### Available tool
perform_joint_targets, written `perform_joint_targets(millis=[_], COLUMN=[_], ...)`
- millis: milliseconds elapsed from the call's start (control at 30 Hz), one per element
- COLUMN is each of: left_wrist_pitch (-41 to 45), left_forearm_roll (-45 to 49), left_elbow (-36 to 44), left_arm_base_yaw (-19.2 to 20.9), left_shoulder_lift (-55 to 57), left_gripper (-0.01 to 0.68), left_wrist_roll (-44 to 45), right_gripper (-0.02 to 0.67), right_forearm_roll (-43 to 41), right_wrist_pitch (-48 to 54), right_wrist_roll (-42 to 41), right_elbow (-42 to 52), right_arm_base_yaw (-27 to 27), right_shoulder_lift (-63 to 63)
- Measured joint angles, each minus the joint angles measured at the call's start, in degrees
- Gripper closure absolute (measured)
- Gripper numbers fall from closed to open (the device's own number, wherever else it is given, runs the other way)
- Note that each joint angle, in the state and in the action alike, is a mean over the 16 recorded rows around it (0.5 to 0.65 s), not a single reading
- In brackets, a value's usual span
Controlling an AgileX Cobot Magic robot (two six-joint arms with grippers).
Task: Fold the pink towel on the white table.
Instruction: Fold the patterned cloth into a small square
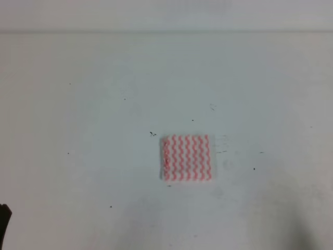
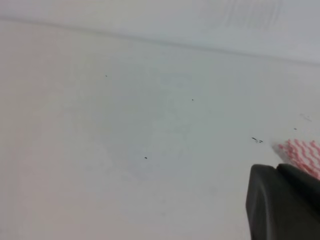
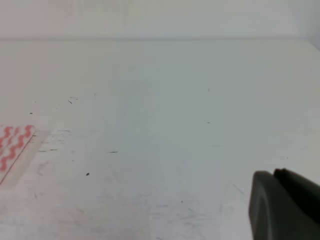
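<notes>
From the high view, the pink towel point(image 1: 187, 158) sits a bit right of the middle of the white counter point(image 1: 93, 104) as a small, nearly square packet with tidy edges and what looks like a doubled-up fold along its left side, so I'd say the folding is pretty much done, or at least well along. No arm is over it; there's only a dark sliver at the bottom left edge of that view, too little to call anything. In the left wrist view, just a corner of the towel point(image 2: 302, 154) peeks in at the right edge, lying flat on the counter, and a dark chunk of the left gripper point(image 2: 282, 202) fills the bottom right corner. Can't tell how far its fingers are spread, but the cloth isn't in them. The right wrist view is the same story: a towel corner point(image 3: 12, 147) at the far left, the right gripper point(image 3: 285, 205) well apart from it, opening impossible to read, nothing visibly held. If anything's left, it's maybe one more fold.
</notes>
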Motion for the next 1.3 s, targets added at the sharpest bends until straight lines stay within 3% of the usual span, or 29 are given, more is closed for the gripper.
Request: perform_joint_targets(millis=[933,1133,1300], left_wrist_pitch=[-3.38,-4.40,-0.19], left_forearm_roll=[1.90,19.41,42.84], left_elbow=[-0.19,0.06,0.04], left_arm_base_yaw=[0.01,1.00,5.26], left_shoulder_lift=[-0.02,0.33,-1.21], left_gripper=[0.678,0.677,0.677], left_wrist_roll=[-0.91,-14.45,-34.83], right_gripper=[0.667,0.667,0.667], right_forearm_roll=[0.16,0.16,0.16], right_wrist_pitch=[1.81,1.81,1.86], right_wrist_roll=[0.03,0.03,0.00], right_elbow=[0.25,0.25,0.25], right_arm_base_yaw=[0.02,0.02,0.02], right_shoulder_lift=[0.00,0.00,0.00])
